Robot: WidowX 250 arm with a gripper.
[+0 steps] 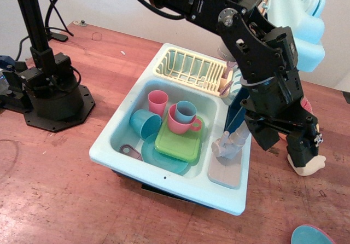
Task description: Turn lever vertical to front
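Observation:
The grey toy faucet's curved spout (229, 144) stands on the right rim of the light blue toy sink (164, 181), its tip over a grey pad (225, 173). The lever and the faucet's round base are hidden behind my arm. My gripper (283, 143) hangs down just right of the spout, at the sink's right edge. Its two black fingers (265, 134) stand apart with wood showing between them, and nothing is held.
The basin holds a pink cup (157, 102), a blue cup (186, 111) inside a pink mug, a teal cup (143, 125) on its side and a green plate (179, 143). A yellow drying rack (188, 69) sits at the back. A cream object (307, 166) lies under the gripper. A black stand (52, 91) is at the left.

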